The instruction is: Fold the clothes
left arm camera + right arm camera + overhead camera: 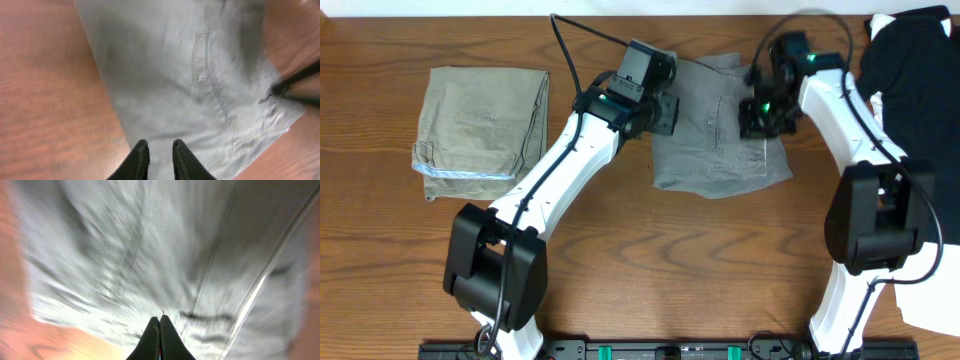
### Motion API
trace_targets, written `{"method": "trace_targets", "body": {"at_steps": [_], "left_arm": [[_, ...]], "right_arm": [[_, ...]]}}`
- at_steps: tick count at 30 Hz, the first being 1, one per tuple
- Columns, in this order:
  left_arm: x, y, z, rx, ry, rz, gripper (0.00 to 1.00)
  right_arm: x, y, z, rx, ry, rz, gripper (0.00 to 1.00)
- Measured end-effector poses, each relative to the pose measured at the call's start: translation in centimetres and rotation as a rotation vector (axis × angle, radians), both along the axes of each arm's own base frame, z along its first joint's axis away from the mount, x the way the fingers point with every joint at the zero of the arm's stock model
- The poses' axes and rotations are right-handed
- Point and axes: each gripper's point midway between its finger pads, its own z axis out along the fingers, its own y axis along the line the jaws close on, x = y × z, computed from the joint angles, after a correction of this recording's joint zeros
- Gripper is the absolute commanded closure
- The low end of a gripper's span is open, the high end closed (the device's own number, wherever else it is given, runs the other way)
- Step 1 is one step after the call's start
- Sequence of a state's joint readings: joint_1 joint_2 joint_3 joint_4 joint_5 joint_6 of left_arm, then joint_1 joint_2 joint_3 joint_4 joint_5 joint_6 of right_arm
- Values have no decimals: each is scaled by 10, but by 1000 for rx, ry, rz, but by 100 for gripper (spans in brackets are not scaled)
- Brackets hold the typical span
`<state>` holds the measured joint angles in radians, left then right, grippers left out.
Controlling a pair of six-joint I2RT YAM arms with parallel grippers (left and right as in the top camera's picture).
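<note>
The grey shorts (pixel 720 145) lie spread at the table's middle, with seams and a pocket showing (pixel 210 85). My left gripper (pixel 665 110) is at their left edge; its jaws are closed to a narrow gap (pixel 160 146) with nothing in it. Over the right part of the shorts sits my right gripper (pixel 760 115), fingers pressed together (pixel 160 320) just above the blurred grey cloth (pixel 150 255), nothing visibly between them. The olive-khaki shorts (pixel 480 130) lie folded at the left, pale-blue lining along their near edge.
A black garment (pixel 910 50) is heaped at the back right corner. White cloth (pixel 930 300) lies at the right edge near the right arm's base. Bare wooden table (pixel 670 260) stretches along the front.
</note>
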<state>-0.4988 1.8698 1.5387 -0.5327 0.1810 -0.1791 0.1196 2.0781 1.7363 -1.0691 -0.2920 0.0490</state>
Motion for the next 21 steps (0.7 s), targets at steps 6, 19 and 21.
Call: {"method": "trace_targets", "body": {"at_steps": [6, 19, 21], "left_arm": [[-20, -14, -21, 29, 58, -47, 85], [-49, -44, -103, 113, 206, -132, 85], [-52, -42, -119, 132, 235, -132, 85]], "right_arm": [[59, -9, 43, 18, -272, -24, 99], [123, -42, -20, 4, -374, -101, 99], [127, -42, -47, 3, -355, -100, 99]]}}
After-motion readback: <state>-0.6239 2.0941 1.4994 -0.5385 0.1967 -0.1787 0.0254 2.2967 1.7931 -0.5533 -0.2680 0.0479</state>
